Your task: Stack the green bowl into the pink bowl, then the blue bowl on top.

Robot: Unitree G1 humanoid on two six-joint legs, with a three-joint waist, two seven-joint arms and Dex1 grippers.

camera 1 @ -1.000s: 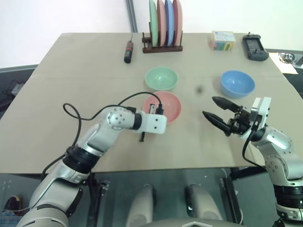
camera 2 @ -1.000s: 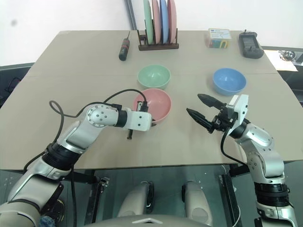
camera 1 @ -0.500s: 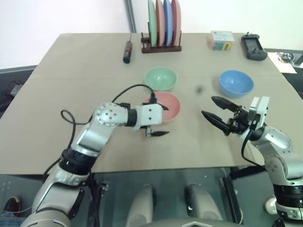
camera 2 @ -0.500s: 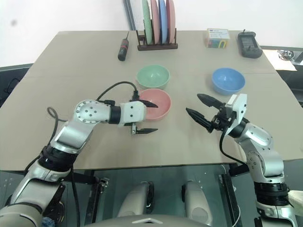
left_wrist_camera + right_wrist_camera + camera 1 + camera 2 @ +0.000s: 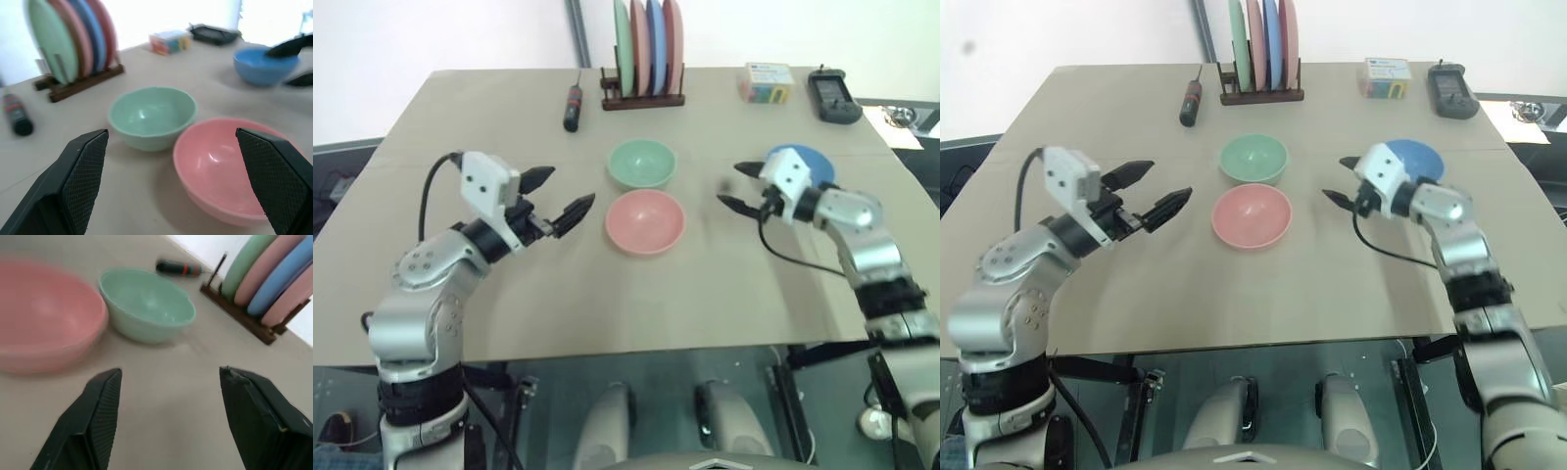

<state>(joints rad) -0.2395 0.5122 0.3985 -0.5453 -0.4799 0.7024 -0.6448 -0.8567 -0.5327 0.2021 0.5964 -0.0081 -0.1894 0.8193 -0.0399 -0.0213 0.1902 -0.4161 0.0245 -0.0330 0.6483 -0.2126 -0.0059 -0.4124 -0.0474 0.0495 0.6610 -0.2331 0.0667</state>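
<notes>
The pink bowl (image 5: 645, 220) sits at the table's middle, with the green bowl (image 5: 642, 163) just behind it and nearly touching. The blue bowl (image 5: 808, 162) stands to the right, partly covered by my right wrist. My left gripper (image 5: 574, 184) hovers open to the left of the pink bowl, pointing at it, with nothing between its fingers (image 5: 80, 181). My right gripper (image 5: 728, 185) is open and empty, just left of the blue bowl, pointing toward the green bowl (image 5: 146, 303) and the pink bowl (image 5: 44, 313).
A wooden rack (image 5: 644, 98) with several upright plates stands at the back centre. A screwdriver (image 5: 573, 106) lies to its left. A small colourful box (image 5: 766, 83) and a black device (image 5: 830, 95) sit at the back right.
My left gripper opened at the pink bowl's near rim and drew back to the left and up. My right gripper rolled and moved forward to beside the blue bowl.
</notes>
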